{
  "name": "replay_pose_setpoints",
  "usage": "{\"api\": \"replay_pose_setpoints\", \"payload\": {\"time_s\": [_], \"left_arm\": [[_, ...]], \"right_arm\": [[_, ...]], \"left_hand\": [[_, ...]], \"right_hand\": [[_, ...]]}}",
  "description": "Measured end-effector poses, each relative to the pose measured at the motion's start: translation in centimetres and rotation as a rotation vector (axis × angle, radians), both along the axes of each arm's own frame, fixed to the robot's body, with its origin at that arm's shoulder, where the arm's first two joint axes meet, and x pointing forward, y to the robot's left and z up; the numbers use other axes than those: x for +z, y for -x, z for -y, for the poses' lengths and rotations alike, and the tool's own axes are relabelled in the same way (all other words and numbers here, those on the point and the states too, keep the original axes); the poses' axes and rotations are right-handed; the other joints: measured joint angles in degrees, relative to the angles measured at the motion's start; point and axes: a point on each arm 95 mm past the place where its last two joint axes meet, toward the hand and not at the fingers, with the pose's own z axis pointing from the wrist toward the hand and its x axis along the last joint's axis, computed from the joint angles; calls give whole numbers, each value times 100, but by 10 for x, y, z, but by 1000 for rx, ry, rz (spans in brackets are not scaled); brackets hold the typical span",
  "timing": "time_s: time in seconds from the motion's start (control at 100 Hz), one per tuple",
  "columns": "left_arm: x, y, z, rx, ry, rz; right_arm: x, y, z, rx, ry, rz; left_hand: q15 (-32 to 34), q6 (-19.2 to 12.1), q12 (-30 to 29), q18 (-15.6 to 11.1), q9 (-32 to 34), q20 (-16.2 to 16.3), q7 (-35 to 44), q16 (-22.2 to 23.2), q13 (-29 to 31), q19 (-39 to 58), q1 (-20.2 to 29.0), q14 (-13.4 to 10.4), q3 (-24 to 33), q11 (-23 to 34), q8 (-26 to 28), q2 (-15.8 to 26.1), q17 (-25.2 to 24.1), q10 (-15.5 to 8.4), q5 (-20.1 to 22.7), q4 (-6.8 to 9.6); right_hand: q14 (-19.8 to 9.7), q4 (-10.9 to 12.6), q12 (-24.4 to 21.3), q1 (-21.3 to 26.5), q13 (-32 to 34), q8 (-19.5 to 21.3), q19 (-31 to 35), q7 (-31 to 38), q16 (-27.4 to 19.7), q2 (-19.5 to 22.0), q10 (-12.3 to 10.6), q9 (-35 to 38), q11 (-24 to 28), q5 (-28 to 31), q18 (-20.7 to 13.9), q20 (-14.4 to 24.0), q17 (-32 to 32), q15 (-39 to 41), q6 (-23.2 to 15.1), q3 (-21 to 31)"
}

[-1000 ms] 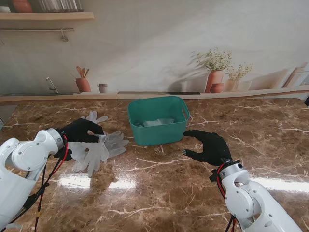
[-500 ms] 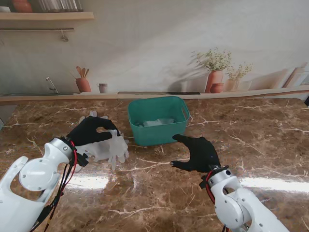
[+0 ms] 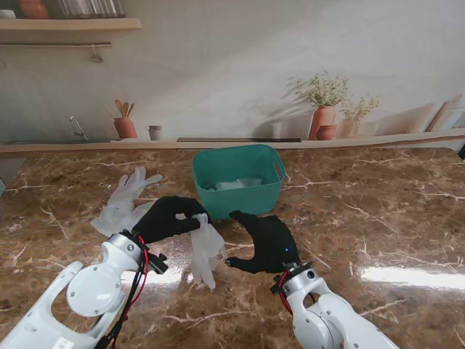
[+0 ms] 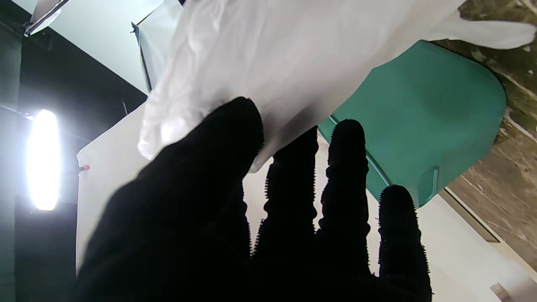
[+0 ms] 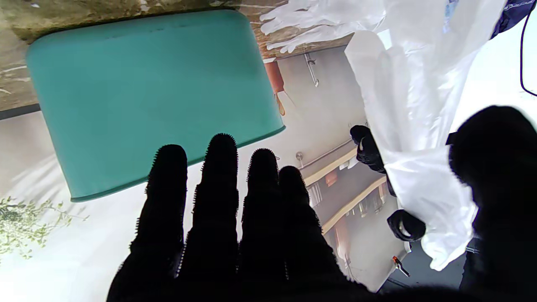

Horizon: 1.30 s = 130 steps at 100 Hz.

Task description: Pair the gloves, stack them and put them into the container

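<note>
Gloves (image 3: 205, 247) in left hand (image 3: 168, 218)

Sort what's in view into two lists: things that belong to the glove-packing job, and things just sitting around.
Part of the job:
held gloves, hanging from the left hand
gloves on the table, to my left
green bin, something pale already inside
right hand, open beside the held gloves

Just sitting around:
potted plants and utensil jar along the back wall
</note>
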Motion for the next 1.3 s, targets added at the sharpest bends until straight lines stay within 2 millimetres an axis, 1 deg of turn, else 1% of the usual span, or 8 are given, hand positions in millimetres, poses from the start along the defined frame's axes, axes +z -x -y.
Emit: {"api": "replay_pose_setpoints", "payload": {"time_s": [0.38,0.6,0.76,0.94,1.09,1.13,1.19,1.3], "left_arm": [[-5,6,18,-14,57,-21],[-5,6,19,-14,45,-15],[-5,6,19,-13,40,-15],[-5,6,19,-13,39,-16],[-6,6,19,-13,38,-18],[-6,6,19,-12,38,-20],[-7,6,19,-12,39,-22],[-8,6,18,-24,37,-35]], "right_arm": [[-5,5,-19,-80,-115,65],[2,5,-18,-96,-177,81],[8,6,-13,-96,-222,122],[15,7,-9,-103,-258,153],[20,7,-9,-82,-307,157],[21,7,-10,-72,-319,158],[22,8,-10,-57,-348,155],[25,10,-12,-48,-392,144]], "left_hand": [[114,33,-384,5,285,16,0,1,293,282,0,1,2,5,-68,-37,135,14,13,0],[117,41,-481,5,287,17,-3,-41,416,349,0,0,10,4,-129,-93,135,48,69,0],[117,42,-516,5,286,18,-3,-78,416,351,0,0,10,3,-131,-94,135,49,69,0],[117,43,-524,5,287,18,-3,-80,416,350,0,0,10,3,-131,-95,135,49,69,0],[117,43,-525,5,283,18,-3,-81,380,350,0,1,10,3,-131,-95,124,49,69,0],[117,43,-436,5,262,18,-4,-81,325,348,0,0,10,-2,-131,-95,87,50,69,0],[117,43,-262,5,168,18,-15,-81,206,330,0,1,10,-41,-131,-95,9,52,69,0],[93,43,-83,31,32,18,-43,-83,59,201,0,8,10,-211,-69,-100,-24,49,69,0]], "right_hand": [[7,0,629,107,-108,854,85,471,18,0,45,-309,1074,-225,58,219,-38,479,69,-95],[165,12,899,537,150,1840,238,1611,86,455,-88,425,1526,700,268,222,66,666,-862,-602],[175,28,900,1250,394,1801,318,1812,86,1223,-150,1064,1433,1419,289,222,124,654,-1316,-1233],[-5,28,902,2677,819,291,580,3386,271,1407,-328,1806,1441,2171,271,222,257,1072,-1895,-2282],[-65,28,1110,2962,815,455,720,3865,565,1404,-382,2138,1616,2612,265,284,312,1382,-1966,-2365],[-69,-16,1493,2538,816,700,728,3882,669,1145,-387,2196,1674,2698,264,348,333,1530,-1966,-1045],[-76,-666,1899,1828,816,1009,787,3958,749,619,-417,2258,1715,2737,264,358,344,1723,-1966,813],[-134,-926,2181,1582,816,1449,793,3961,892,337,-432,2299,1852,2788,258,427,349,1944,-1966,1626]]}}
